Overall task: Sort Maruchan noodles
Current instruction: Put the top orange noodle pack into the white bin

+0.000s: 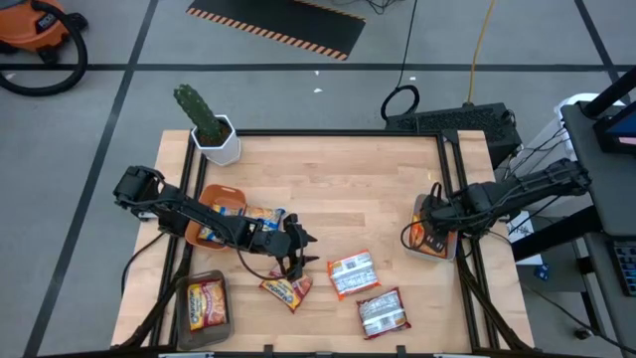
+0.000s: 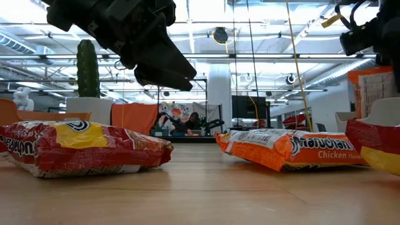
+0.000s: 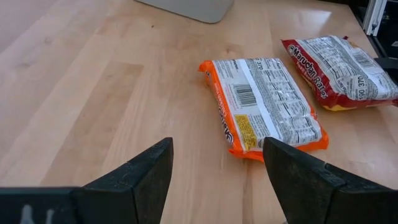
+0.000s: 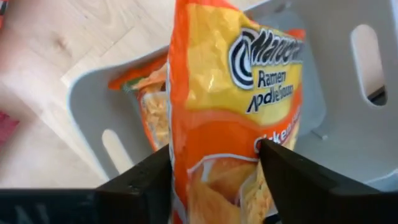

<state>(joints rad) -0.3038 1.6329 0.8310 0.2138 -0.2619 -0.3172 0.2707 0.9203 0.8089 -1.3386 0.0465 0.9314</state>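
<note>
Wooden table [image 1: 328, 189]; ramen packets [image 1: 353, 274], grey trays [image 1: 204, 301], cactus pot [image 1: 219, 142].

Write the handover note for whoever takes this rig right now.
Right claw: letting go of an orange packet over the grey tray at the table's right edge; another orange packet already lies in it.
Left claw: open, empty, above the table's front middle.
Done: a red packet in the front-left tray; packets in the orange bowl.
Left: a red packet under the left claw, an orange one, another red one, all loose.
</note>
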